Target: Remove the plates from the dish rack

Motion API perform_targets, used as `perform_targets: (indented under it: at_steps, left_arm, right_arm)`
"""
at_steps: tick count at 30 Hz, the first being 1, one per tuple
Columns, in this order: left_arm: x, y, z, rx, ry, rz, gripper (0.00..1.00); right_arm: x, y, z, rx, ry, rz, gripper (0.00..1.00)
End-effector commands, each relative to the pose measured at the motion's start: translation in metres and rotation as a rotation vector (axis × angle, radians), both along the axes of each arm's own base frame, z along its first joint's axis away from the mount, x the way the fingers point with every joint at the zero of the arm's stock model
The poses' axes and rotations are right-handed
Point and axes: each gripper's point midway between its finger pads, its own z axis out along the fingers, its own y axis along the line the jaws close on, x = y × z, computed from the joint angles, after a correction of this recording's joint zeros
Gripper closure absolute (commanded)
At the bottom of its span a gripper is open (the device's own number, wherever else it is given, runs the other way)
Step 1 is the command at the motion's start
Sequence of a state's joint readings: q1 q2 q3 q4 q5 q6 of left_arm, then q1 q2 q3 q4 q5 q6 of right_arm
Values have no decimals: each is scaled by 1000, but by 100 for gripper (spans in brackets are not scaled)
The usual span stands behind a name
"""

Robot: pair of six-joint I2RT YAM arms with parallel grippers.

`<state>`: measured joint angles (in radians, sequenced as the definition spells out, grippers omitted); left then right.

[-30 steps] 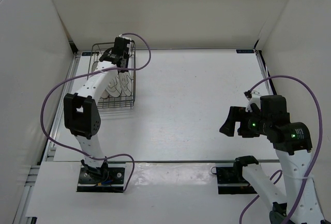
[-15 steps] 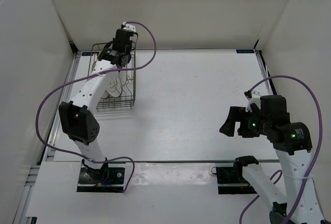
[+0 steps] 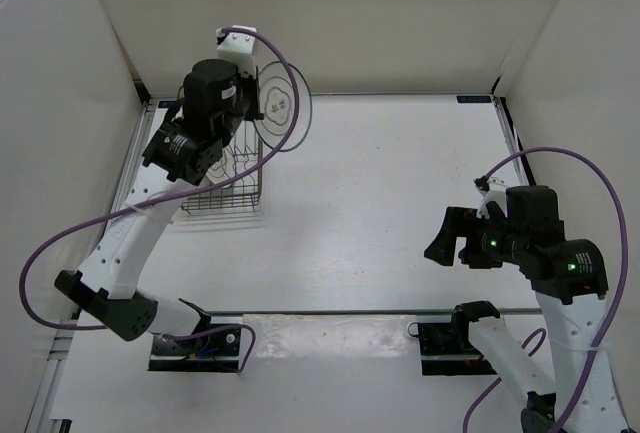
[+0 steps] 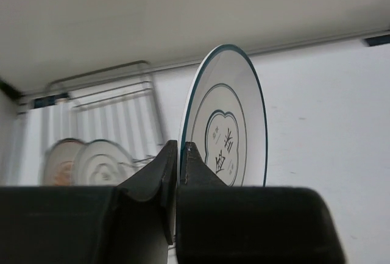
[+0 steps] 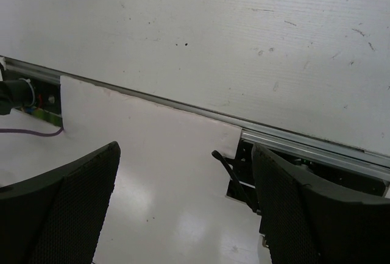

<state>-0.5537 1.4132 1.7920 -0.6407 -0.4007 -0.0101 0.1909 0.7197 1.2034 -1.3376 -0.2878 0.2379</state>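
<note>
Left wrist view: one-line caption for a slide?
Left gripper pinching the edge of an upright dark-rimmed plate, two more plates sitting in the dish rack at left.

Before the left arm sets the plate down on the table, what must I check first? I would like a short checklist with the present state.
1. Left jaws shut on the edge of the round white plate with dark grey rim: ok.
2. Plate out of the dark wire dish rack: ok.
3. Bare white table right of the rack: ok.
4. Right jaws open, away from the plate: ok.
5. Grip firm enough for tilting: cannot tell.
</note>
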Motion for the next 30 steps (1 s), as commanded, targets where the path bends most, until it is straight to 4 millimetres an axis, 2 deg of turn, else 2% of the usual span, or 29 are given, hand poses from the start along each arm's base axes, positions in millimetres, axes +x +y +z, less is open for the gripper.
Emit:
perform_targets:
  at_steps: [1, 2, 3, 4, 6, 7, 10, 11, 12, 13, 15, 16, 18, 21, 23, 25, 28, 30]
  left_arm:
    - [-16, -56, -49, -185, 170, -233, 100]
    - [-20, -77, -64, -235, 229, -300, 100]
    - [-21, -91, -67, -268, 239, -367, 100]
    - [-26, -103, -93, -277, 309, -410, 100]
    - [-19, -122, -118, -333, 383, -439, 100]
    - [-27, -132, -134, -357, 445, -472, 100]
    - [-23, -156, -163, -413, 527, -530, 99]
    - [-21, -160, -179, -416, 572, -519, 99]
    - [-20, -164, -184, -419, 584, -521, 99]
    - [-15, -168, -206, -408, 630, -513, 98]
    - [-11, -173, -214, -402, 643, -511, 98]
    - [-8, -175, -236, -389, 690, -499, 96]
    - [-7, -178, -247, -381, 711, -499, 95]
    - [-3, -181, -286, -356, 784, -472, 92]
    - [-1, -181, -296, -345, 795, -462, 91]
    - [0, -181, -320, -323, 845, -448, 91]
    - [2, -180, -333, -309, 872, -437, 87]
    - [2, -179, -337, -302, 881, -433, 79]
  right_arm:
    - [-12, 4, 10, 41, -1, 3, 10]
    - [-13, 4, 10, 45, 2, 0, 10]
    - [-15, 4, 8, 46, 3, 0, 10]
    - [-17, 3, 7, 44, 2, 0, 10]
    - [-21, 1, 3, 35, 18, -8, 10]
    - [-22, 0, 3, 30, 18, -10, 10]
    - [-31, 0, 4, 33, 42, -3, 10]
    - [-32, 0, 7, 33, 32, -5, 10]
    - [-33, -1, 8, 30, 32, -3, 10]
    - [-37, -4, 8, 18, 35, -8, 10]
    - [-39, -6, 9, 8, 25, -13, 10]
    - [-43, -9, 9, -1, 29, -19, 10]
    - [-44, -11, 9, -8, 23, -23, 10]
    - [-46, -14, 5, -24, 28, -27, 10]
    - [-45, -15, 4, -31, 25, -33, 10]
    - [-46, -14, 4, -29, 32, -30, 10]
    - [-47, -13, 5, -24, 30, -22, 10]
    - [-46, -15, 4, -32, 23, -27, 10]
